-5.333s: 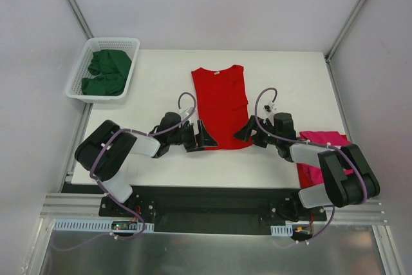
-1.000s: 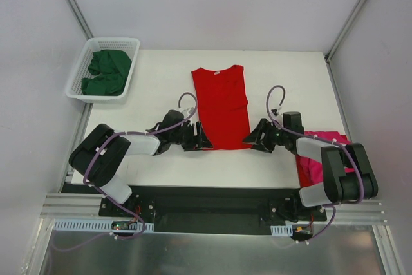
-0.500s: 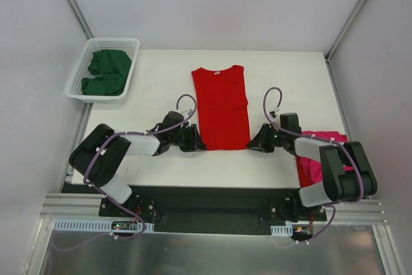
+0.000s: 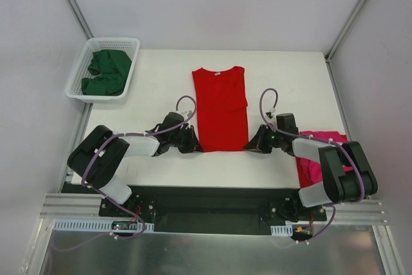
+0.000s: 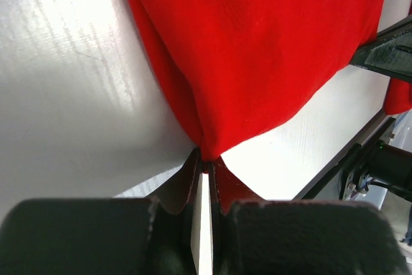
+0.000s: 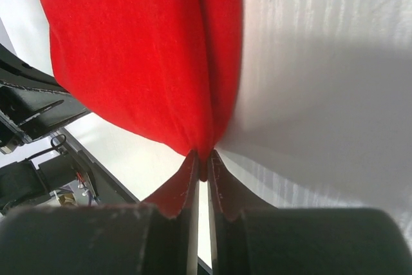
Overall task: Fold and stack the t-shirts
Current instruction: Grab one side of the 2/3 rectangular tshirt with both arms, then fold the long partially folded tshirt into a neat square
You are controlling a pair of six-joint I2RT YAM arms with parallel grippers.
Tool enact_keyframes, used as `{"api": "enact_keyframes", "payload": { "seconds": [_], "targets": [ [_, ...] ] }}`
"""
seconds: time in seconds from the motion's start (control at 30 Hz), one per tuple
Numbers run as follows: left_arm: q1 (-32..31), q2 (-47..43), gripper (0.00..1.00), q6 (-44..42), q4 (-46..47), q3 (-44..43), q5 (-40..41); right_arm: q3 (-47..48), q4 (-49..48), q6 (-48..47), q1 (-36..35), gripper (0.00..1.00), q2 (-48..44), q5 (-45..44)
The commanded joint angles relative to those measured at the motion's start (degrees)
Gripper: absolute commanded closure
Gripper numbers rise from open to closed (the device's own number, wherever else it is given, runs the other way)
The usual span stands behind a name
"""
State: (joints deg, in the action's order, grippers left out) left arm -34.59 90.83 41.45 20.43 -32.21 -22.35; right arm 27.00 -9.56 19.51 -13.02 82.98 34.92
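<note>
Left gripper [image 5: 205,161] pinched tight on near-left hem corner of red t-shirt [image 4: 222,104]. Right gripper [image 6: 203,165] clamped on near-right corner. Shirt flat on table [image 4: 161,88].

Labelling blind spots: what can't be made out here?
Top view: bright red cloth t-shirt, near corners under left hand and right hand.
Top view: magenta-pink cloth shirt, partly covered by the right arm; fold state unclear.
Top view: dark green shirts bunched in the white plastic lattice basket; count unclear.
Wrist views: red shirt cut off by edges.
</note>
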Motion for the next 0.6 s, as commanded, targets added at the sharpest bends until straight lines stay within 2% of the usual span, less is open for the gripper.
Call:
{"api": "enact_keyframes", "payload": {
  "seconds": [0.0,0.57],
  "targets": [
    [-0.8,-2.1,1.00,-2.8,-8.3,1.7,4.3,-0.1,0.9,1.0,-2.6,0.99,-2.9,-1.3],
    [-0.7,-13.1,1.00,-4.5,-16.0,5.9,7.5,-1.4,7.6,3.6,-13.7,0.99,-11.3,-9.5]
  ]
}}
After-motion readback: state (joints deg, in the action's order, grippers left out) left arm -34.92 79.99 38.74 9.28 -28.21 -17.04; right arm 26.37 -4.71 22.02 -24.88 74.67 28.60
